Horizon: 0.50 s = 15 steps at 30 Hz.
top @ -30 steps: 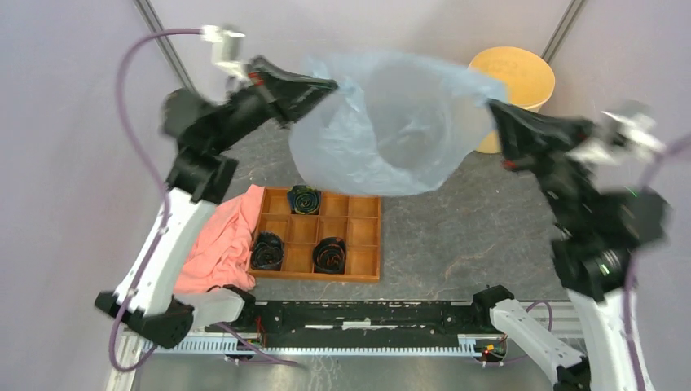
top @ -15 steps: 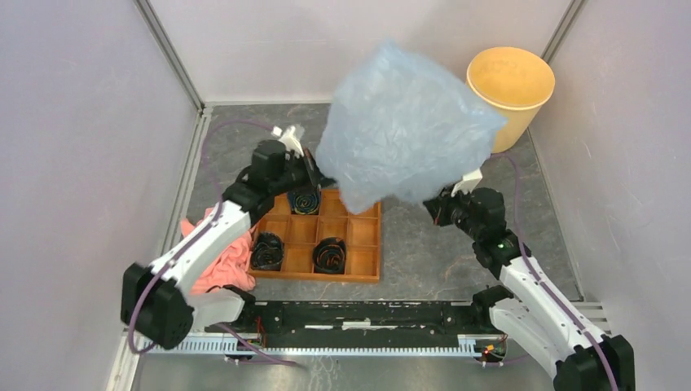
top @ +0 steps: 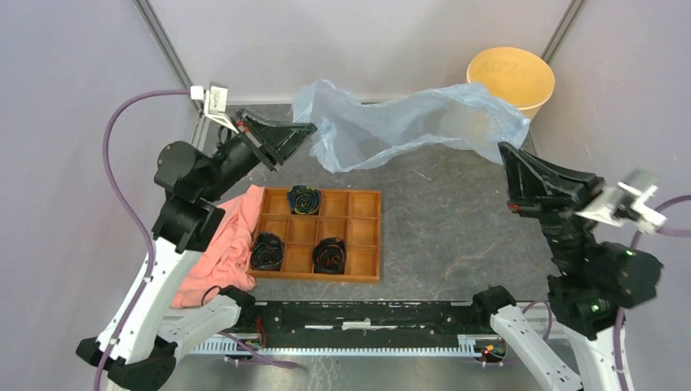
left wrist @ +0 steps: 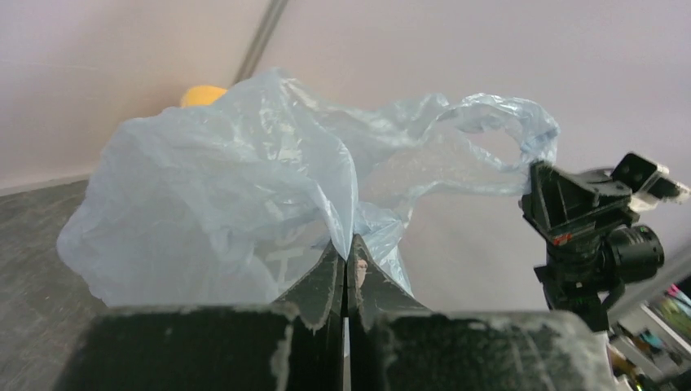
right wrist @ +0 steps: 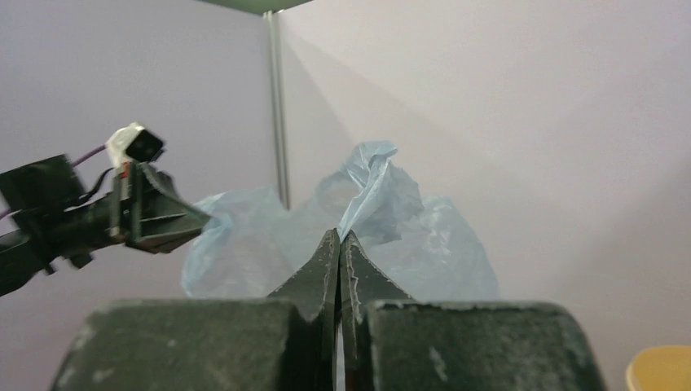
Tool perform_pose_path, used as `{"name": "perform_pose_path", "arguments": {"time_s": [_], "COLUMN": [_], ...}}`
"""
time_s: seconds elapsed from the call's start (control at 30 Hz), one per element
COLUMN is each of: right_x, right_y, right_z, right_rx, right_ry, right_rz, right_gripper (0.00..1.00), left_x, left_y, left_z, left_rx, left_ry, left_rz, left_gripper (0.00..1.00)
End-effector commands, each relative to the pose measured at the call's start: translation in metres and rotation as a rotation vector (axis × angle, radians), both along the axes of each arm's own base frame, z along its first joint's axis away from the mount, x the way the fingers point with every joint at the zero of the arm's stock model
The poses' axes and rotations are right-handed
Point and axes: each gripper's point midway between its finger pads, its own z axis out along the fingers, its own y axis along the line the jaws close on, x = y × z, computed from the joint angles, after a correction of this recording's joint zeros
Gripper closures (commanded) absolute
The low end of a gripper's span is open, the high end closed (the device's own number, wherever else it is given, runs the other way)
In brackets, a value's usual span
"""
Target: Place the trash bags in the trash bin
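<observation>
Thin translucent pale-blue plastic film bag (top: 407,126), wrinkly and glossy: hangs stretched above the dark surface (top: 456,228), long axis running left to right, pinched at both ends. Left tool (top: 310,129) closed tight on the left end of the film; right tool (top: 503,151) clamped likewise on the right end. Round pale yellow-tan plastic bucket (top: 531,107) stands in the far right corner, just beyond the bag's right end, so nearer the right arm; looks empty inside. Orange-brown compartment tray (top: 380,244) lies below and nearer, holds three dark coiled rolls (top: 330,254), other compartments bare. Salmon-pink cloth (top: 220,244) against its left edge.
</observation>
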Motion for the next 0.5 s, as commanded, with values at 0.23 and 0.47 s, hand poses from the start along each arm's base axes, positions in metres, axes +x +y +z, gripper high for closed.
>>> {"name": "perform_pose_path", "arguments": {"time_s": [0.23, 0.47], "right_x": [0.070, 0.070], "right_y": [0.015, 0.004], "right_z": [-0.131, -0.143], "right_rx": [-0.419, -0.292], "right_ry": [0.447, 0.558], "right_rz": [-0.085, -0.124], "right_gripper": [0.98, 0.96], "left_x": [0.018, 0.013], "left_y": [0.016, -0.016], "left_z": [-0.140, -0.152], "left_rx": [0.094, 0.102], "left_ry": [0.332, 0.347], "left_rz": [0.144, -0.056], "left_gripper": [0.98, 0.98]}}
